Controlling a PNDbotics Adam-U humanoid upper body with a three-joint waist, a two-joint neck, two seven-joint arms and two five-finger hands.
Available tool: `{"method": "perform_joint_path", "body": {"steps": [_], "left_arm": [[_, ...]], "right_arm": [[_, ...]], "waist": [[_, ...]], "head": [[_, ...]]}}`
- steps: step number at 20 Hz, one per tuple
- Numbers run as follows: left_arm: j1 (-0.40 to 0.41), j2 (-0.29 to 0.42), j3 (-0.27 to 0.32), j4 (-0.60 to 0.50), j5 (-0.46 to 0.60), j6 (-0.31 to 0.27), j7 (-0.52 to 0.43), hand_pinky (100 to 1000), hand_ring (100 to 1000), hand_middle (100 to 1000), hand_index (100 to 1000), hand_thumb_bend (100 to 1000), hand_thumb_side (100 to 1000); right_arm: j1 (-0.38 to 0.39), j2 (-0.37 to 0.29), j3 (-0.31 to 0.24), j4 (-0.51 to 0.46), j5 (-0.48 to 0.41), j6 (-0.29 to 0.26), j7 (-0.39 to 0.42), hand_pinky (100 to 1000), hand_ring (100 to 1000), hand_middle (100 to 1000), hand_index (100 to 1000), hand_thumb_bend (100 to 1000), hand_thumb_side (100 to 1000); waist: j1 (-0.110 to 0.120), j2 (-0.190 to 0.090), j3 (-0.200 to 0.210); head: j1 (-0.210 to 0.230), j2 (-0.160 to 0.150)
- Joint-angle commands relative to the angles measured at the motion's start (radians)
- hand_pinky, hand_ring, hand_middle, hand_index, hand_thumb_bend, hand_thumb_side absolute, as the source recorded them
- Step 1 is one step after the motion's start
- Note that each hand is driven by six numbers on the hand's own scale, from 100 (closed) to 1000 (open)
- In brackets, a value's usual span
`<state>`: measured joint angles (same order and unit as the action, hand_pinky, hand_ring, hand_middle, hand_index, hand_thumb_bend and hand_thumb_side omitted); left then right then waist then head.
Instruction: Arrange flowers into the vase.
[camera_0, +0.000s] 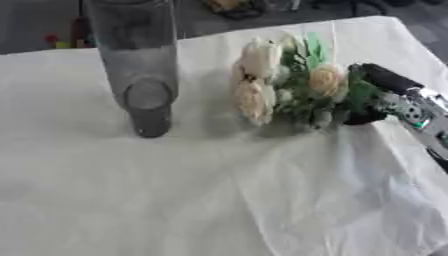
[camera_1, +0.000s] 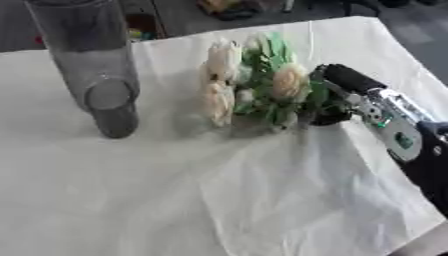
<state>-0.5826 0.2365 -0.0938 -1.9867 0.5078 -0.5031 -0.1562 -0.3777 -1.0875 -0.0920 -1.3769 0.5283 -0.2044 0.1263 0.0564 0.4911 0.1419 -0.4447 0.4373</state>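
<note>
Right hand: I see my right hand (camera_1: 337, 100) coming in from the right edge, black fingers and silver joints, curled round the stem end of the bouquet (camera_1: 254, 82). The fingers are partly buried in the leaves, so I cannot make out exactly how they wrap.
Left hand: I cannot find it in either eye view.
Bouquet: a bunch of cream and pale yellow flowers with green leaves, lying tilted with its heads pointing toward the left and the far side. The flower heads sit low over the tablecloth (camera_0: 175, 200); I cannot tell whether they touch the cloth or hang just above it.
Vase: a tall clear glass vase (camera_0: 140, 60) stands upright to the left of the bouquet, well inside the table's far half. Its top runs out of the upper edge of both views, so I do not see its mouth. I see a round shape at its base through the glass.
Bouquet and vase: apart, with a strip of bare cloth between them. No flower is in the vase.
Tablecloth: white, creased, with a long fold running down from under the bouquet toward the near edge.
Far edge: dark floor and some blurred coloured things beyond the table, which I cannot make out.
</note>
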Motion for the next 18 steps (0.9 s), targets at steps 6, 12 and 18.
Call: {"method": "perform_joint_path", "body": {"steps": [6, 12, 18], "left_arm": [[-0.018, 0.008, 0.001, -0.013, -0.002, -0.001, -0.006, 783, 781, 859, 937, 100, 827], [-0.020, 0.009, 0.002, -0.013, -0.002, -0.001, -0.008, 782, 778, 857, 937, 100, 826], [-0.019, 0.009, 0.002, -0.013, -0.002, 0.002, -0.009, 782, 778, 857, 937, 100, 827]], "right_arm": [[0.001, -0.024, -0.011, 0.012, -0.029, -0.011, -0.003, 100, 100, 100, 157, 257, 222], [0.004, -0.023, -0.018, 0.018, -0.043, -0.020, -0.008, 100, 100, 100, 100, 403, 201], [0.009, -0.024, -0.020, 0.014, -0.051, -0.045, -0.039, 100, 100, 100, 100, 460, 190]], "waist": [[-0.007, -0.015, 0.009], [-0.008, -0.014, 0.013], [-0.008, -0.016, 0.012]], "head": [[-0.011, -0.015], [-0.011, -0.018], [-0.011, -0.018]]}}
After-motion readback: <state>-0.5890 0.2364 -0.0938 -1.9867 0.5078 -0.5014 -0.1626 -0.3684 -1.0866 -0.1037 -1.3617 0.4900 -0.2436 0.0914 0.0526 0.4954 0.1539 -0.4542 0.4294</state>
